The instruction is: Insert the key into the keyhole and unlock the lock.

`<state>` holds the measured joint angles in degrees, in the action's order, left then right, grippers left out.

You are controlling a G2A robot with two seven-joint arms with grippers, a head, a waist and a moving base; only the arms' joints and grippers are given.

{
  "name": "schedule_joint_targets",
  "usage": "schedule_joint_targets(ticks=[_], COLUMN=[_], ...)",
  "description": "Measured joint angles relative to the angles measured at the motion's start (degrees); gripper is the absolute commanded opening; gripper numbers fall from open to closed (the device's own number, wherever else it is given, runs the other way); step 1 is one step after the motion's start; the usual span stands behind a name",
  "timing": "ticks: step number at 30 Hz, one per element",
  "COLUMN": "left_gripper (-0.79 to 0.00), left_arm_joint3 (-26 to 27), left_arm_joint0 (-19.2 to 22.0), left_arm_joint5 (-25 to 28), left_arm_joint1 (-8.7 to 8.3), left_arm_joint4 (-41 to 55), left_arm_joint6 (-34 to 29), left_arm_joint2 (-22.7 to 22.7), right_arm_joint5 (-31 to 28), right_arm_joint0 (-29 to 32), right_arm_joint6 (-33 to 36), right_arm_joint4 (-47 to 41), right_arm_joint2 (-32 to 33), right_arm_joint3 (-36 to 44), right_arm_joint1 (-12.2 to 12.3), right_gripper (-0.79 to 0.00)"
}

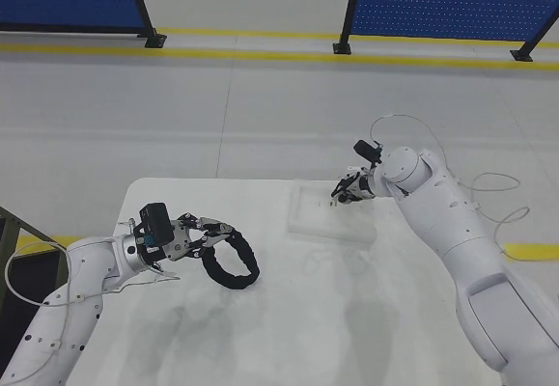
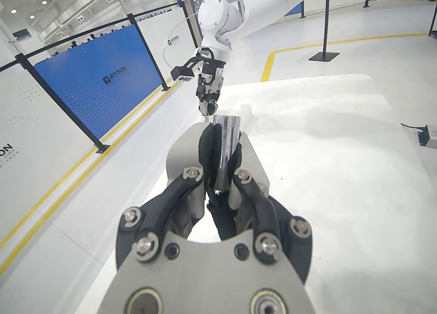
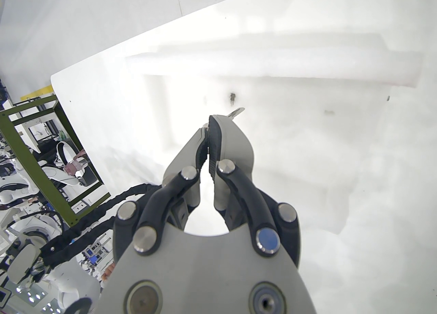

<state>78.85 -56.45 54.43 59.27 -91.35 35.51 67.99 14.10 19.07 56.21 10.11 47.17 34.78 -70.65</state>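
Chrome marks the piece to watch. The black cable-loop lock with a polished chrome barrel (image 2: 227,144) is held above the white worktop (image 1: 356,318) near its left edge. The left claw (image 2: 223,131) is closed firmly on the barrel, and the loop hangs out toward the worktop's middle. I cannot tell whether the loop's low side touches the surface. The barrel's free end points across toward the other arm, but the keyhole itself cannot be made out.

The small silver metal key (image 3: 237,112) is well apart from the lock, over the far right part of the worktop. The right claw (image 3: 211,122) pinches it by the head, its jaws shut almost flat together, so only the blade tip pokes past them. A shallow clear plastic tray (image 3: 280,60) lies below that claw, near the far edge.

Insertion looks not yet begun, since key and barrel have to be brought together first. I see three likely ways it could fail:
- **Key pivoting:** the grip on the head is thin, so a slightly off-axis touch on the barrel face could swing the blade between the pads.
- **Barrel slipping:** the smooth chrome may rotate or slide in the left claw once turning force arrives, and the hanging loop's weight adds to that.
- **Blade jamming:** a blade turned wrongly to the slot would jam rather than enter.
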Motion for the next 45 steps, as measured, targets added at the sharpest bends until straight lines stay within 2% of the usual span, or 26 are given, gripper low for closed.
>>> schedule_joint_targets(ticks=[12,45], left_gripper=[-0.785,-0.785], left_arm_joint3=[0.0,0.0], left_arm_joint0=[0.0,0.0], left_arm_joint5=[0.0,0.0], left_arm_joint1=[0.0,0.0], left_arm_joint4=[0.0,0.0], left_arm_joint6=[0.0,0.0], left_arm_joint2=[0.0,0.0], right_arm_joint5=[0.51,-0.78], right_arm_joint0=[0.25,-2.07], right_arm_joint6=[-0.45,-1.14], right_arm_joint4=[0.45,0.34], right_arm_joint2=[0.54,-0.36], right_arm_joint3=[0.97,-5.77], right_arm_joint1=[-0.3,-3.47], right_gripper=[-0.785,-0.785])
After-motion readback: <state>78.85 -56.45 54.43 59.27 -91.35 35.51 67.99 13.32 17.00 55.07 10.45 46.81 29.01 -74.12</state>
